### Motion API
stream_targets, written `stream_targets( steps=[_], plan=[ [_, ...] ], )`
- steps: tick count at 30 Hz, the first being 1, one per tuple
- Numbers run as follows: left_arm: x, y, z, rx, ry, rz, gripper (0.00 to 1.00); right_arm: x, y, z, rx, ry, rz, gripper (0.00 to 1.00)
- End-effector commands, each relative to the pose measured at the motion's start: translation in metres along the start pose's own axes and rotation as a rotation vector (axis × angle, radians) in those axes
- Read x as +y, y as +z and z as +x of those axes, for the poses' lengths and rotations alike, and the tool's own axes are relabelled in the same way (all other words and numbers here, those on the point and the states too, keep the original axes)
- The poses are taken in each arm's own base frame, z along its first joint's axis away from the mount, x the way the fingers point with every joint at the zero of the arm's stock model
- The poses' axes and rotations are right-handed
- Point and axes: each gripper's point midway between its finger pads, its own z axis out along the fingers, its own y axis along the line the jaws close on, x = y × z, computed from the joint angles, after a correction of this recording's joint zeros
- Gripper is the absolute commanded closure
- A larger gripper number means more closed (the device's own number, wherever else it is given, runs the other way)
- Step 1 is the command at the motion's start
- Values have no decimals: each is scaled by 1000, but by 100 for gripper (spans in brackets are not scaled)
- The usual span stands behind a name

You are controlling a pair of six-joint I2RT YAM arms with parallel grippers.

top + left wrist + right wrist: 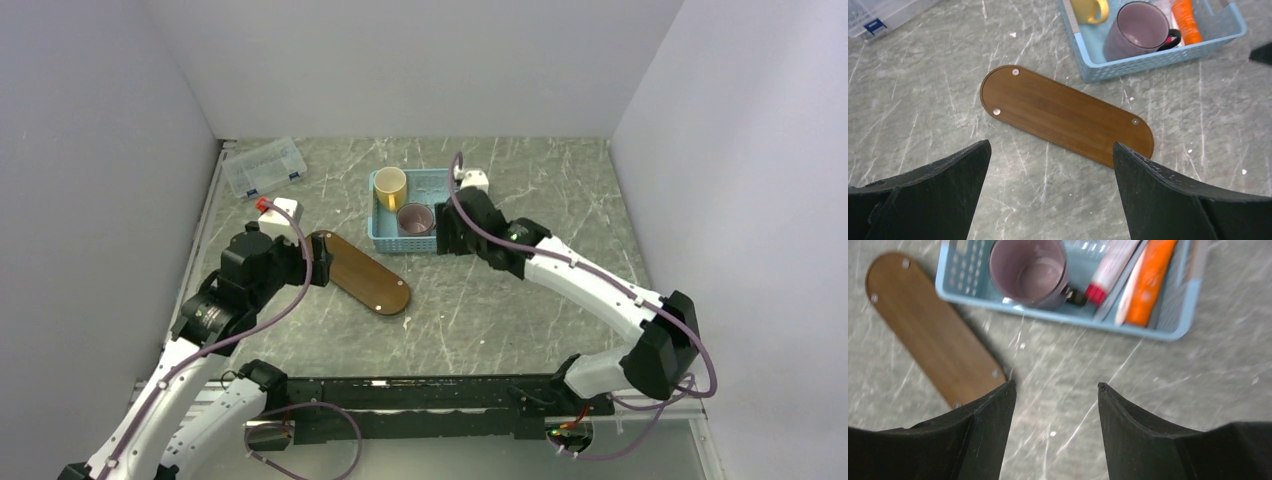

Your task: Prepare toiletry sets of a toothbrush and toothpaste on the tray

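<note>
The dark brown tray (365,277) (1063,112) (928,330) lies bare on the table, slanting left of the light-blue basket (385,240). In the basket lie an orange toothpaste tube (1148,280) (1184,20) and a white tube with a red cap (1110,265). A thin pale stick, the toothbrush (1109,302), lies between them. My left gripper (322,258) (1050,146) hovers by the tray's left end, wide open and empty. My right gripper (448,238) (1055,384) hangs over the table just in front of the basket's right corner, open with nothing between its fingers.
A purple mug (415,218) (1028,270) and a yellow mug (390,187) (1090,9) stand in the basket's left half. A clear plastic box (263,167) sits at the back left. White walls close in the table on three sides.
</note>
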Motion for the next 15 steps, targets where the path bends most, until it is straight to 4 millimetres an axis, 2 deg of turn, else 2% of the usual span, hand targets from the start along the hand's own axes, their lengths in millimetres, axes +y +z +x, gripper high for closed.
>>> stream_targets(
  steps=[1, 6, 10, 15],
  plan=[
    [7, -6, -14, -30, -21, -44, 1, 19, -13, 40, 45, 182, -62, 37],
    [4, -9, -17, -64, -23, -23, 1, 40, -20, 76, 71, 344, -171, 37],
    [3, -10, -17, -67, -20, -13, 1, 54, -17, 100, 103, 448, -202, 37],
    [2, -11, -18, -69, -21, -11, 1, 76, -10, 116, 101, 609, -281, 36]
  ],
)
